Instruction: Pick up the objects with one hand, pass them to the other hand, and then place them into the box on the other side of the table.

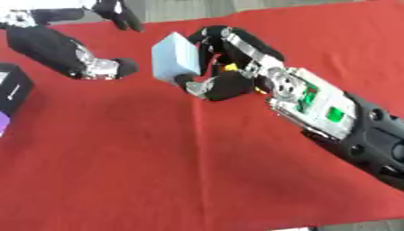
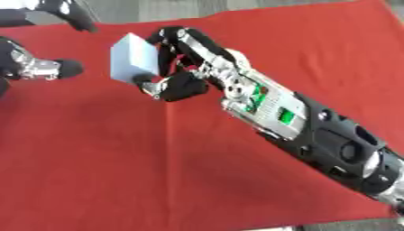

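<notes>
A pale blue-grey block [image 1: 175, 56] is held above the red cloth in my right hand [image 1: 229, 67], with fingers over its top edge and the thumb under its lower corner. The right arm comes in from the lower right. My left hand [image 1: 94, 31] hangs just left of the block, fingers spread straight and the thumb [image 1: 110, 68] below, holding nothing. A gap of red cloth shows between the left thumb and the block. A black box [image 1: 14, 90] stands at the left edge of the table.
The red cloth [image 1: 158, 158] covers the table, with grey floor beyond its far edge. Something purple [image 1: 3, 124] shows at the left edge, below the black box.
</notes>
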You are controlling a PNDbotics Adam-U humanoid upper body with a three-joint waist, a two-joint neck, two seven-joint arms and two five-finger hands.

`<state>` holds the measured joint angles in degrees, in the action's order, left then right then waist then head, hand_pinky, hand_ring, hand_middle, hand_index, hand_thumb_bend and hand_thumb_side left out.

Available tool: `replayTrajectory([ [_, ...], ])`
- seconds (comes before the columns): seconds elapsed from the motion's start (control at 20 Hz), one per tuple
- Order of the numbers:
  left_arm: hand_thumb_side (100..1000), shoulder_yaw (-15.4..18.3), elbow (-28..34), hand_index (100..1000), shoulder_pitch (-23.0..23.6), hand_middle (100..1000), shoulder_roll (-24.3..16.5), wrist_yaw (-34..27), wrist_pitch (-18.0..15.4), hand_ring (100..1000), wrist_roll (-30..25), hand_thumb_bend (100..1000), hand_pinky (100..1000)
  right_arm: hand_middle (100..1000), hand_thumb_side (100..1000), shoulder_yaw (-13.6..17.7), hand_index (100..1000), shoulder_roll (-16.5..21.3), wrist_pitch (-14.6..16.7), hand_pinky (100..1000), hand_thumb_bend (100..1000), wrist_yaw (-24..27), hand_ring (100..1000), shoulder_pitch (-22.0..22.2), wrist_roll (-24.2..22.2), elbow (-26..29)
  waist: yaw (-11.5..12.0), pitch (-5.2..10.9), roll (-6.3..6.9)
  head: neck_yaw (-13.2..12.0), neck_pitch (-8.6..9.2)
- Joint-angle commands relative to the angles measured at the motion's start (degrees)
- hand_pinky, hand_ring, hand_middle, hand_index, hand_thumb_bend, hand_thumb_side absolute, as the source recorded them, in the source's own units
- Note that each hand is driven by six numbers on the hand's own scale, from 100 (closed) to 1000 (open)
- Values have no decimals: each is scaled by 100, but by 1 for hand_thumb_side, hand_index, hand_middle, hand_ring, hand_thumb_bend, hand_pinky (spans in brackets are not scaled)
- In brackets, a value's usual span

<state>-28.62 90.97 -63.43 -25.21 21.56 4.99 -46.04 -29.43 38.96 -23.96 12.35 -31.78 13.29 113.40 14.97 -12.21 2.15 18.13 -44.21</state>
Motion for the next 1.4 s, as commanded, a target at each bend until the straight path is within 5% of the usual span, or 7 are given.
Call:
replayTrajectory([
  [0.05, 627, -38, 50, 866, -76, 817, 34, 350, 40, 863, 193, 402, 946, 358, 100, 32, 235, 27, 14, 303, 183, 3, 472, -106, 23, 119, 1, 107, 42, 16, 9],
  [0.35, 620, -193, -43, 843, -62, 804, 208, 843, 167, 865, 626, 452, 950, 357, 100, 24, 230, 18, 33, 296, 191, -42, 474, -119, 3, 119, -1, 99, 32, 5, 9],
  [0.6, 723, -254, -117, 829, -45, 783, 270, 842, 189, 875, 679, 464, 985, 356, 100, 30, 227, 20, 26, 291, 194, -43, 474, -123, 17, 119, 8, 89, 22, 6, 9],
  [1.2, 721, -280, -217, 873, -29, 767, 378, 1051, 113, 894, 761, 514, 992, 354, 100, 34, 221, 12, 35, 283, 203, -30, 472, -135, 48, 119, 22, 60, -7, 9, 9],
  [1.4, 699, -277, -223, 901, -14, 776, 420, 1145, 88, 904, 798, 537, 999, 354, 100, 29, 219, 6, 26, 277, 137, -28, 472, -129, 64, 119, 19, 59, -9, 7, 9],
])
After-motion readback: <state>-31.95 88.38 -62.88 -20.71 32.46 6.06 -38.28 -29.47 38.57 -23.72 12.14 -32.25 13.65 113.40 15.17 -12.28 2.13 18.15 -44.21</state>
